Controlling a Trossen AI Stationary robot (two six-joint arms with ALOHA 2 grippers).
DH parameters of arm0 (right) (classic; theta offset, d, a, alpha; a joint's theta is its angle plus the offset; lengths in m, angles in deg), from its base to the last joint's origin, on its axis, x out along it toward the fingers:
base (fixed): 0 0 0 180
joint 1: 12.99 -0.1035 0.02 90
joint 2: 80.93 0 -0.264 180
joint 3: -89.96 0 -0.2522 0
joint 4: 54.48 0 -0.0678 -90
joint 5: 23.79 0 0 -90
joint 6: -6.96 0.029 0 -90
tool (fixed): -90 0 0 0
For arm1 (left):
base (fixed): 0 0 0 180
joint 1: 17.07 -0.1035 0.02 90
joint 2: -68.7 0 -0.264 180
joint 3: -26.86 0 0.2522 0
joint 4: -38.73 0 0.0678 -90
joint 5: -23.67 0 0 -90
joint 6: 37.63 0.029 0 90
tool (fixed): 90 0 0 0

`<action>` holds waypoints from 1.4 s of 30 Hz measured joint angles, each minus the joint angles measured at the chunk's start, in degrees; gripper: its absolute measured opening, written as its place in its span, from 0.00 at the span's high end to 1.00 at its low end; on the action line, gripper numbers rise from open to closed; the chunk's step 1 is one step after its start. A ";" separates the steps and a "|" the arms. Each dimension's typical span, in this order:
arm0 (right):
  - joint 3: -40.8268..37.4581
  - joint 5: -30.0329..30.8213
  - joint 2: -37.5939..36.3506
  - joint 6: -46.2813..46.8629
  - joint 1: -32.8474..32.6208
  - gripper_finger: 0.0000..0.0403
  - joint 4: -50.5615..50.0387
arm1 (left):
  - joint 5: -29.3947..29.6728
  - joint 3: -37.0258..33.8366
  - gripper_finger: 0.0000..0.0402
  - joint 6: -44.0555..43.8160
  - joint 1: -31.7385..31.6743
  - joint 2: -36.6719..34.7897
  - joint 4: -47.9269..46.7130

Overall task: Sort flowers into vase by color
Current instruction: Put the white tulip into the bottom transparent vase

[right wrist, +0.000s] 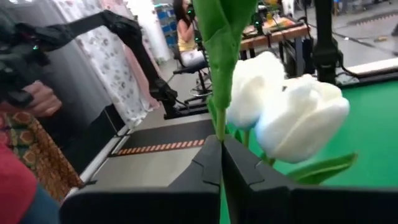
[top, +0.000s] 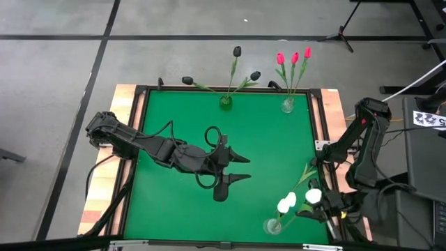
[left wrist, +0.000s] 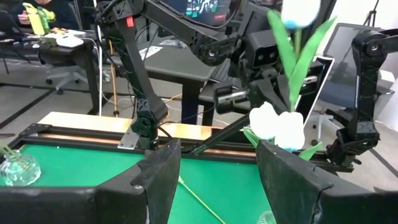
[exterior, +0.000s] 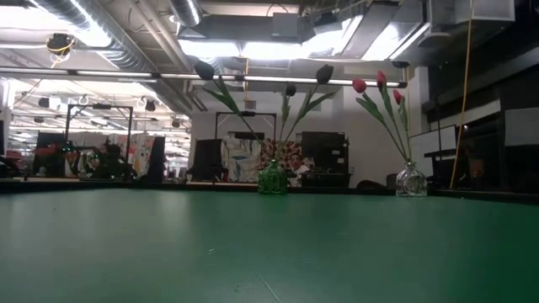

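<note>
While the left gripper [top: 240,169] hangs released, right gripper [right wrist: 221,163] jaws clench an upright white tulip's [right wrist: 298,118] stem.

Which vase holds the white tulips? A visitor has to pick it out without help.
Start from the green table and go to its near right corner, beside the right gripper. There stands a clear glass vase with white tulips. The green vase of black tulips and the clear vase of red tulips stand along the far edge.

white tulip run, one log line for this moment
right gripper: shut on white tulip stem, by clear vase | left gripper: open, empty, mid-table | black tulips, red tulips: in vases
</note>
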 joint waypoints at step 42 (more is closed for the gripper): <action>-8.59 -7.48 -2.12 -15.37 4.06 1.00 22.25 | 0.45 -0.02 0.48 0.10 0.00 0.02 -1.70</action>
